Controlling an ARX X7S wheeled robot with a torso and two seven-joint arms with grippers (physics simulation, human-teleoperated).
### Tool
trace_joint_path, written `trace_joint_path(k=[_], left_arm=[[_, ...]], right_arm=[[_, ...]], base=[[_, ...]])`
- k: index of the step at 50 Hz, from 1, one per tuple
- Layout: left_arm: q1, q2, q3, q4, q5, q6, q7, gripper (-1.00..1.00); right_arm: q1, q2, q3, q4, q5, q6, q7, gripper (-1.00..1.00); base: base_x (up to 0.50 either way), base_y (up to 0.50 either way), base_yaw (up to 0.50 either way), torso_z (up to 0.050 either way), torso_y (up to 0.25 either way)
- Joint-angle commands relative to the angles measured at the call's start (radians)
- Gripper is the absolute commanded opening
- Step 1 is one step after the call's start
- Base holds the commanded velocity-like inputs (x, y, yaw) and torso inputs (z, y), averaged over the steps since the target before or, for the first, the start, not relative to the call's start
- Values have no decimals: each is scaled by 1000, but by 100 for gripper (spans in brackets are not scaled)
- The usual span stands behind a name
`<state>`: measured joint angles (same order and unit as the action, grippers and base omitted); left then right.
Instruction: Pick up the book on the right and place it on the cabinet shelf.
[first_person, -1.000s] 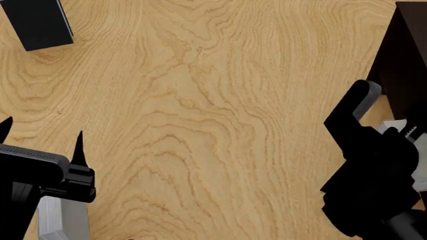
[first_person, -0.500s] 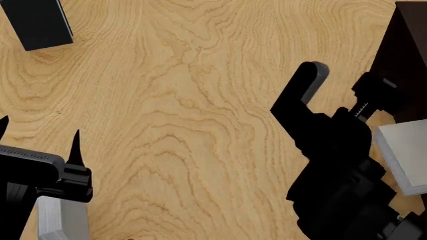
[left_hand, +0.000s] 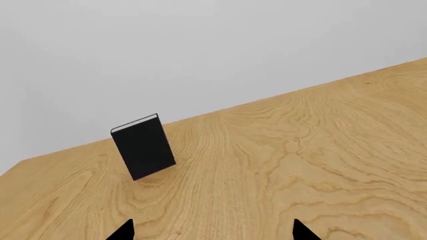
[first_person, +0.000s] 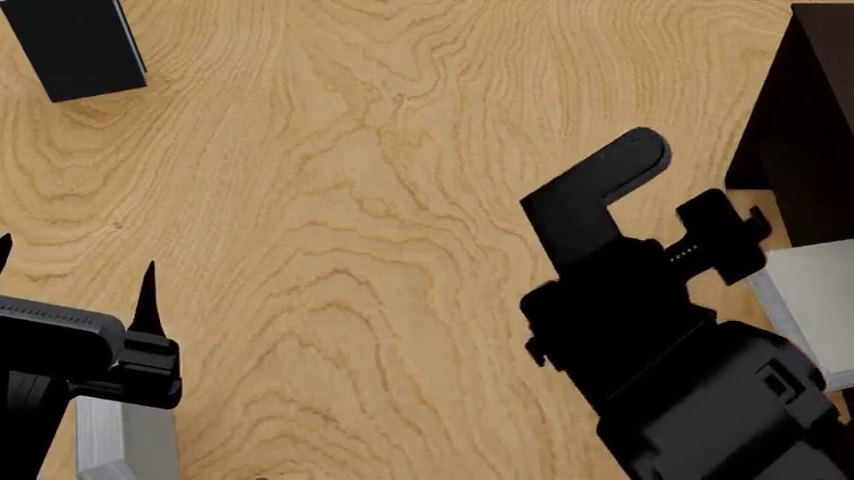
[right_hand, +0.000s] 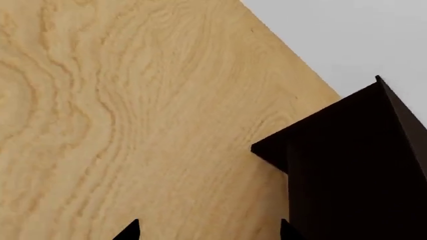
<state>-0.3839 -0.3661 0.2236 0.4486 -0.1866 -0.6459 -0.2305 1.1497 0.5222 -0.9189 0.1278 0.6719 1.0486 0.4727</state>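
Observation:
The light-grey book (first_person: 817, 300) lies flat in the dark cabinet at the right edge of the head view, sticking out over the table; my right arm covers its left part. My right gripper (first_person: 694, 190) is open and empty, just left of the book and not touching it. In the right wrist view the open gripper (right_hand: 208, 231) shows bare table between its tips, with the cabinet (right_hand: 353, 165) ahead of it. No shelf board can be made out. My left gripper (first_person: 74, 275) is open and empty at the lower left.
A black book (first_person: 74, 45) stands at the far left and also shows in the left wrist view (left_hand: 143, 146). Another grey book (first_person: 127, 440) lies under my left arm at the bottom left. The wooden table (first_person: 374, 200) spans the view.
My right arm has swung left, off the light-grey book, which now shows at the right edge. The left arm has barely moved.

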Motion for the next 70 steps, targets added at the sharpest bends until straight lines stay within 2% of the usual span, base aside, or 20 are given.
trace_joint_path(k=[1, 25, 39, 54, 70], left_arm=[[-1, -2, 4, 5, 0, -3, -4, 100], [-15, -6, 10, 11, -4, -16, -9, 100], [-33, -7, 18, 16, -4, -29, -13, 100], [-31, -9, 24, 12, -3, -25, -17, 100], [-30, -12, 32, 18, 0, -26, -24, 100]], right_arm=[[-59, 3, 117, 18, 69, -86, -11, 100], [-80, -67, 214, 303, 108, -247, -121, 100], [-80, -98, 218, 455, 89, -315, -174, 100], [-111, -73, 240, 504, 92, -350, -177, 100], [-154, -12, 286, 507, 99, -365, -109, 100]], base=[[0, 0, 0, 0, 0], [0, 0, 0, 0, 0], [0, 0, 0, 0, 0], [0, 0, 0, 0, 0], [0, 0, 0, 0, 0]])
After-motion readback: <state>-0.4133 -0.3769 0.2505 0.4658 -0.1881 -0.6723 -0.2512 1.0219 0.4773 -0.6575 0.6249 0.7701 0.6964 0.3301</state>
